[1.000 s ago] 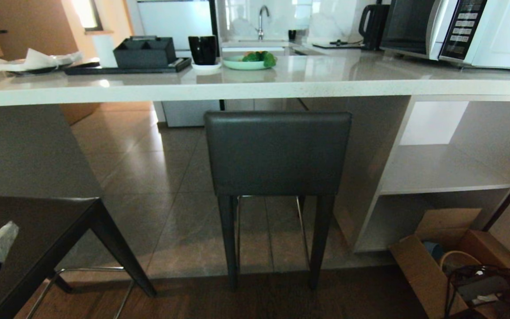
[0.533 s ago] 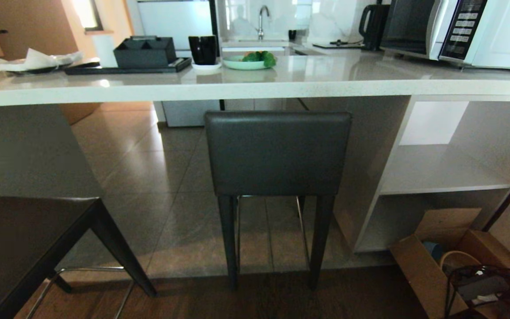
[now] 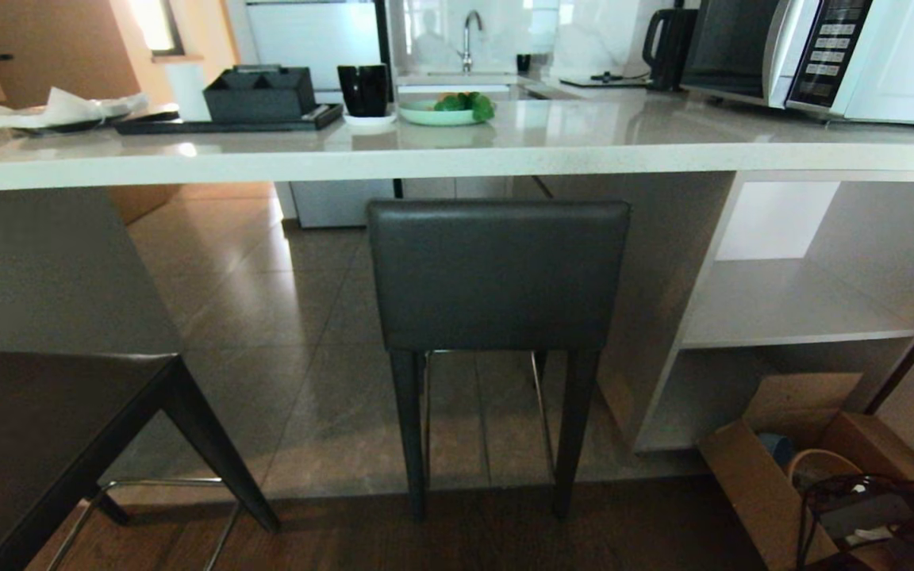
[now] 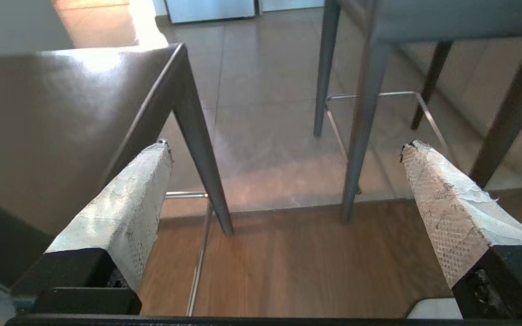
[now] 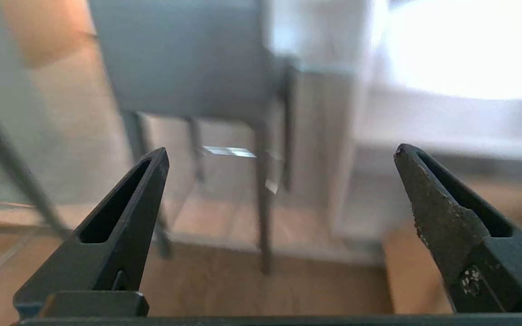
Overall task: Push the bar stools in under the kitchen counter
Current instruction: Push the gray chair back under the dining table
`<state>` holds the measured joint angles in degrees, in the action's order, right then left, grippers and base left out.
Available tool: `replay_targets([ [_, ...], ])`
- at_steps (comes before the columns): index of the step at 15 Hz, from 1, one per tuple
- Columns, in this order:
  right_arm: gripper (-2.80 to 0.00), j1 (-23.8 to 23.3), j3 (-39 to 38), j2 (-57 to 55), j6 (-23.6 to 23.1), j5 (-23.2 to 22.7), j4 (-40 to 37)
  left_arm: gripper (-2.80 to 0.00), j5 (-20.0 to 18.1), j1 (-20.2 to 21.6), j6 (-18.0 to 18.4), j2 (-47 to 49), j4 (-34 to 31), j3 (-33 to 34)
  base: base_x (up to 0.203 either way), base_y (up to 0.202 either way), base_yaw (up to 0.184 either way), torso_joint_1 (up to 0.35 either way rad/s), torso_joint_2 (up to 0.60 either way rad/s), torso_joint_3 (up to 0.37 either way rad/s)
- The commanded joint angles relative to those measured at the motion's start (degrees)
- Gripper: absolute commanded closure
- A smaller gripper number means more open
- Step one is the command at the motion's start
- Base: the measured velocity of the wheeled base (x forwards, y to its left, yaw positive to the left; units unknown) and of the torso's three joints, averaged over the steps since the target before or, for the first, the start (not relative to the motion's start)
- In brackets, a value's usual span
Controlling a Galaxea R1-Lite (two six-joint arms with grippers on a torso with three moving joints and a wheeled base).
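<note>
One dark grey bar stool (image 3: 498, 274) stands with its backrest just below the edge of the kitchen counter (image 3: 457, 162), its seat tucked beneath the top. A second bar stool (image 3: 52, 428) stands out from the counter at the lower left, only its seat, two legs and metal footrest showing. Neither arm shows in the head view. My left gripper (image 4: 283, 147) is open and empty, low beside the near stool's seat (image 4: 66, 122), facing the floor and the far stool's legs (image 4: 363, 131). My right gripper (image 5: 281, 151) is open and empty, facing the tucked stool (image 5: 184, 59) from a distance.
White open shelves (image 3: 790, 317) close the counter's right end. An open cardboard box (image 3: 790, 460) and a tangle of cables (image 3: 885, 507) lie on the floor at the lower right. On the countertop are a black tray (image 3: 227, 123), a black cup (image 3: 363, 89), a green plate (image 3: 445, 111) and a microwave (image 3: 822, 51).
A second ago a wrapped fingertip of my left gripper showed at the lower left edge of the head view; it has dropped out of that view. The stools have not moved.
</note>
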<state>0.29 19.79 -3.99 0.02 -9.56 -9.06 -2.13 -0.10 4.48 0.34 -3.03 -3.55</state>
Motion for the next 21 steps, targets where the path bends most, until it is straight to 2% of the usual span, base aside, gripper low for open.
replay_targets([
  [1, -2.80, -0.30, -8.09, 4.11, -1.03, 7.95, 0.99, -2.80, -0.06, -0.06, 0.25, -0.07, 2.86, 3.55, 0.000, 0.000, 0.000, 0.000, 0.00, 0.000],
  [4, -2.80, -0.37, -19.32, 4.01, -3.15, 9.94, 10.79, -2.80, -0.07, 0.01, 0.27, -0.07, 2.59, 3.55, 0.000, 0.000, 0.000, 0.000, 0.00, 0.000],
  [6, -2.80, -0.38, -19.77, 3.99, -3.75, 9.25, 7.92, -2.80, -0.15, -0.08, 1.45, -0.07, 2.83, 3.55, 0.000, 0.000, 0.000, 0.000, 0.00, 0.000],
  [12, -2.80, -0.38, -19.79, 3.99, -5.39, 7.98, 8.70, -2.80, 0.03, -0.03, 1.94, -0.07, 2.68, 3.55, 0.000, 0.000, 0.000, 0.000, 0.00, 0.000],
  [14, -2.80, -0.38, -19.87, 3.99, -6.33, 7.10, 8.64, -2.80, -0.07, 0.01, 3.65, -0.07, 2.72, 3.55, 0.000, 0.000, 0.000, 0.000, 0.00, 0.000],
  [15, -2.80, -0.38, -19.88, 3.99, -7.32, 7.71, 8.53, -2.80, -0.07, 0.01, 3.66, -0.07, 2.68, 3.55, 0.000, 0.000, 0.000, 0.000, 0.00, 0.000],
  [18, -2.80, -0.38, -19.79, 3.99, -6.06, 8.24, 8.53, -2.80, 0.19, -0.08, 1.27, -0.07, 2.68, 3.55, 0.000, 0.000, 0.000, 0.000, 0.00, 0.000],
  [19, -2.80, -0.38, -19.81, 3.99, -4.70, 8.36, 8.53, 0.00, 0.11, -0.08, 1.17, -0.07, 2.68, 3.55, 0.000, 0.000, 0.000, 0.000, 0.00, 0.000],
  [20, -1.97, -0.38, -19.79, 3.99, -3.10, 8.54, 8.45, 0.00, 0.11, -0.08, 1.16, -0.07, 2.68, 3.55, 0.000, 0.000, 0.000, 0.000, 0.00, 0.000],
  [21, 0.00, -0.38, -19.79, 3.99, -2.84, 8.59, 8.35, 0.00, 0.19, -0.08, 0.89, -0.07, 2.85, 3.55, 0.000, 0.000, 0.000, 0.000, 0.00, 0.000],
])
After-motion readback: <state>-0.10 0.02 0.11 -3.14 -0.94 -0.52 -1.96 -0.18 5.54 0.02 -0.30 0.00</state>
